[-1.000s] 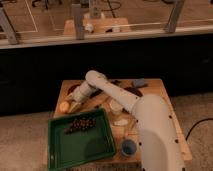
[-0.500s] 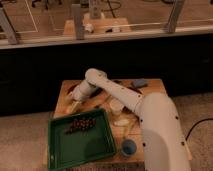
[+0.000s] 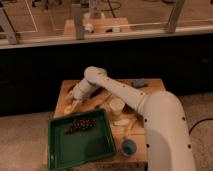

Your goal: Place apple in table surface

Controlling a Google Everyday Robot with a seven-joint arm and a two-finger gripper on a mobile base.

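Observation:
The apple is a small yellow-orange fruit resting low at the left edge of the light brown wooden table surface, just behind the green tray. My gripper reaches down and left from the white arm's elbow and ends right at the apple, touching or nearly touching it from above right. The white gripper body hides part of the fruit.
A green tray with a dark bunch of grapes lies at the front left. A white cup, a pale banana, a blue bowl and a blue object stand to the right. My arm covers the table's right side.
The gripper has stayed at the apple by the table's left edge, with only a slight shift of the wrist. The apple has also shifted slightly.

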